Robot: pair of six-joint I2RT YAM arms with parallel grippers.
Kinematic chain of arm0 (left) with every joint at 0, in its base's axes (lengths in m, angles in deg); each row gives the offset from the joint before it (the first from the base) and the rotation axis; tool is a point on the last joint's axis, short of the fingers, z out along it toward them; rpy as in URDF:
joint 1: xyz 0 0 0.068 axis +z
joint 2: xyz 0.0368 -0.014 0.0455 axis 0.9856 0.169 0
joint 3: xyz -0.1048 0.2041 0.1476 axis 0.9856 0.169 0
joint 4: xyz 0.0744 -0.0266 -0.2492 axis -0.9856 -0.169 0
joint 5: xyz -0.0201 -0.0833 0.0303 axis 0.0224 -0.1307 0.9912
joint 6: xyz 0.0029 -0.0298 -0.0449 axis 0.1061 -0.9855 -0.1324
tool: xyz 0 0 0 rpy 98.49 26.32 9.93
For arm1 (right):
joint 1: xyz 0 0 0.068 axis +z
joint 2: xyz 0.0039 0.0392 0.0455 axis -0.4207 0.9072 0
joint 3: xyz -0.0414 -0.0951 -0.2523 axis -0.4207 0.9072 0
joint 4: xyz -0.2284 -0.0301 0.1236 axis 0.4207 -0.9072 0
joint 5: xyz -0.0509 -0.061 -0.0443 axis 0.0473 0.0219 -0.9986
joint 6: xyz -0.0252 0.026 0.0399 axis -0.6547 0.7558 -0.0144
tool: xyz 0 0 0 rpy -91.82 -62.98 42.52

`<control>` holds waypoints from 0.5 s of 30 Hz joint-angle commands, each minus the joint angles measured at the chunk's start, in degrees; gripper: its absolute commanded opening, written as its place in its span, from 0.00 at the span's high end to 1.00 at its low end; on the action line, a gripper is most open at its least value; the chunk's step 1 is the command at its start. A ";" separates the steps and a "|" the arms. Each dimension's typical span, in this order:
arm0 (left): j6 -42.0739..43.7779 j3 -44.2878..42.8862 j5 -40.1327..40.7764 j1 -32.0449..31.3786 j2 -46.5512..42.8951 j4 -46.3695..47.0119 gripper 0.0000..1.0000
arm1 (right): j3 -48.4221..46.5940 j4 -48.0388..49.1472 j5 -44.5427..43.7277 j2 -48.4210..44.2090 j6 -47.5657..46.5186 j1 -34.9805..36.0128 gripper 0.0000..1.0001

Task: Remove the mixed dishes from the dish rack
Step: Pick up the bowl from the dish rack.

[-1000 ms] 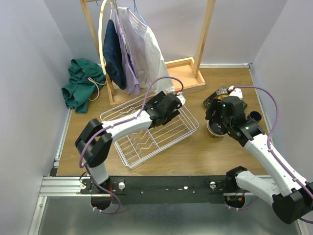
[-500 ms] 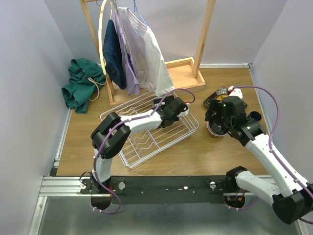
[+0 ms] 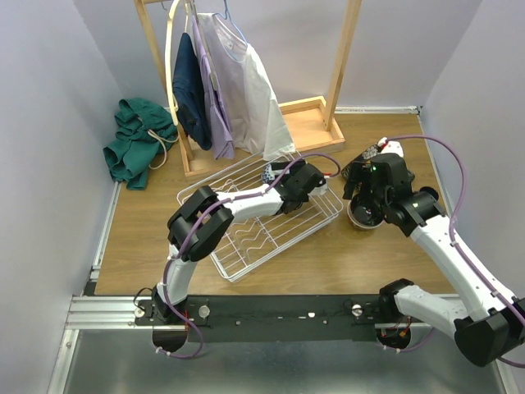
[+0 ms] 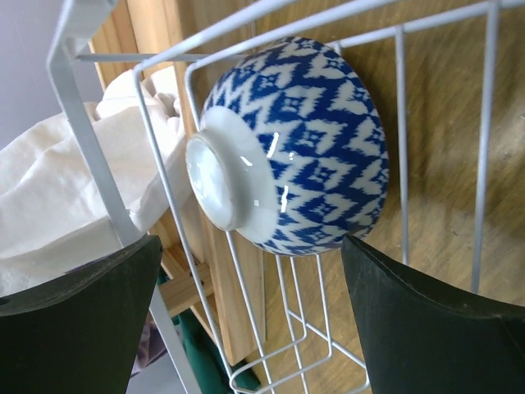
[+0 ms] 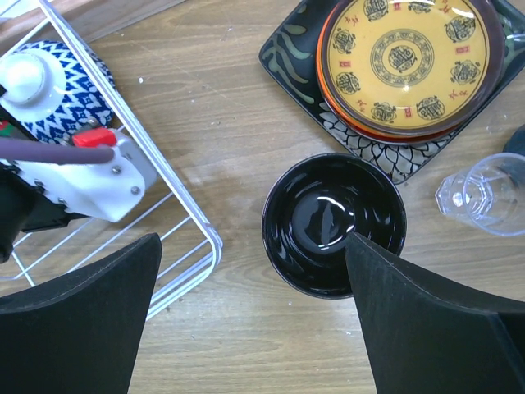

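Note:
The white wire dish rack point(image 3: 246, 240) lies left of centre on the wooden table. A blue-white bowl point(image 4: 316, 139) rests tilted in its far right corner, foot ring facing my left wrist camera. My left gripper point(image 4: 246, 328) is open just short of that bowl, nothing between its fingers. My right gripper point(image 5: 250, 320) hangs open above a glossy black bowl point(image 5: 332, 222) standing on the table beside the rack. Behind it a yellow patterned plate point(image 5: 406, 61) is stacked on a black square plate point(image 5: 299, 61). A clear glass point(image 5: 480, 193) stands at the right.
A wooden clothes stand point(image 3: 340, 57) with hanging garments point(image 3: 234, 90) rises behind the rack, its base point(image 3: 308, 123) close to the rack's far corner. A green cloth point(image 3: 135, 144) lies at the far left. Walls close in on both sides.
My left gripper has reached right toward the rack's far corner, and the rack has shifted slightly right. My right gripper has opened wider over the black bowl.

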State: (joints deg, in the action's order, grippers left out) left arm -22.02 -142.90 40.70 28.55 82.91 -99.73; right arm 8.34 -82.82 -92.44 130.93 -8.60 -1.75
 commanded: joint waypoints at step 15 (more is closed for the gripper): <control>1.26 -0.91 -2.87 -1.63 0.25 -2.42 0.01 | -2.26 -1.59 1.34 1.66 -1.59 -0.37 0.00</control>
State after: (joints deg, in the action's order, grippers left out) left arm -21.84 -143.55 38.73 27.15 83.18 -105.26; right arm 7.90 -83.14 -92.09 132.37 -9.63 -1.75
